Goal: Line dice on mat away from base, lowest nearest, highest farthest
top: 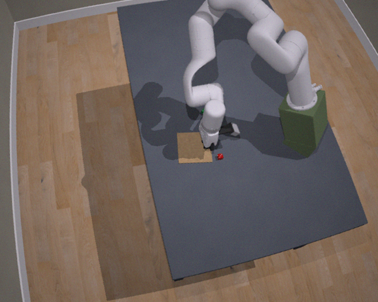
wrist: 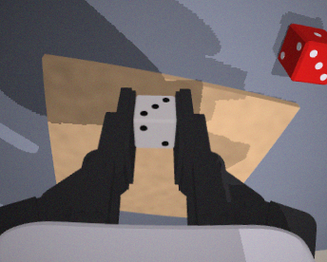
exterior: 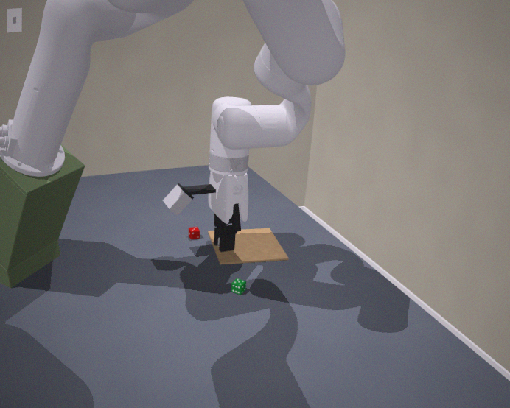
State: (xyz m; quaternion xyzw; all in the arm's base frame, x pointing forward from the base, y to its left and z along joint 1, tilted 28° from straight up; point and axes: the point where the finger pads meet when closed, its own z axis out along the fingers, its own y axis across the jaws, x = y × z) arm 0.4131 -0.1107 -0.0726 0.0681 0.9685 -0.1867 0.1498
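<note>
Over the base-side part of the flat, square, tan mat point(top: 189, 147) point(exterior: 261, 246) point(wrist: 76, 142), I see the arm's black-fingered gripper point(top: 207, 147) point(exterior: 225, 246) point(wrist: 155, 109) pointing down, its fingers clamped on the opposite sides of a white cube die with black pips point(wrist: 155, 121). Two of that die's faces show, a three and a two; I can't tell whether it touches the mat. A red cube die with white pips point(top: 220, 156) point(exterior: 194, 233) point(wrist: 306, 54) sits on the dark blue-grey table point(top: 248, 207) point(exterior: 149, 348) point(wrist: 257, 28), just off the mat's base-side edge. The green cube die with white pips point(top: 203, 111) point(exterior: 238, 286) is also on the table, off the mat, partly hidden by the arm from above.
</note>
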